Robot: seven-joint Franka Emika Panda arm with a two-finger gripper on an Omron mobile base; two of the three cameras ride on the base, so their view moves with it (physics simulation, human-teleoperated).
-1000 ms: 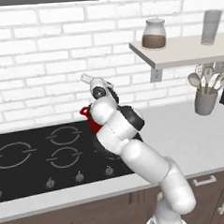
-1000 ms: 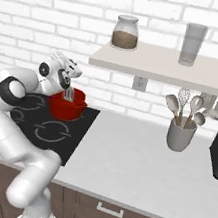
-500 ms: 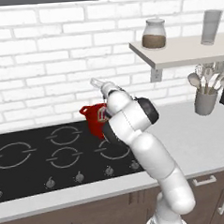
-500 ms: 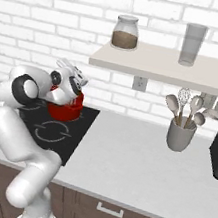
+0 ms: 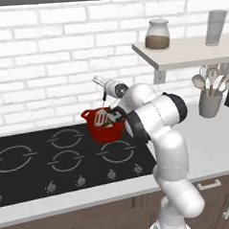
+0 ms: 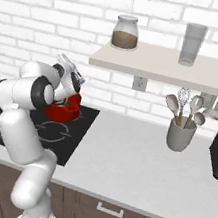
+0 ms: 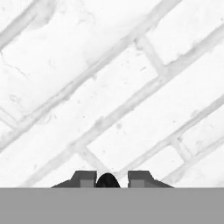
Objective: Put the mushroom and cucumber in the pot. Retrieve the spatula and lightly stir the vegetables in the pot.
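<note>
One small bright-red round pot [image 5: 105, 124] stood on the black hob, vegetables seemingly inside; the claw [image 7: 107, 178], clenched on a dark spatula handle [image 5: 104, 97], held it over the pot, so stirring appeared underway.

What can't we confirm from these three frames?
- Pot contents: left base view shows a small blurred mix, mushroom and cucumber indistinguishable; in the right base view the arm covers the pot opening.
- Spatula: thin dark handle visible; blade end showing at the pot opening in the left base view.
- Hand view: dark rounded end between the jaws, cut off by the bottom edge; brick wall beyond.
</note>
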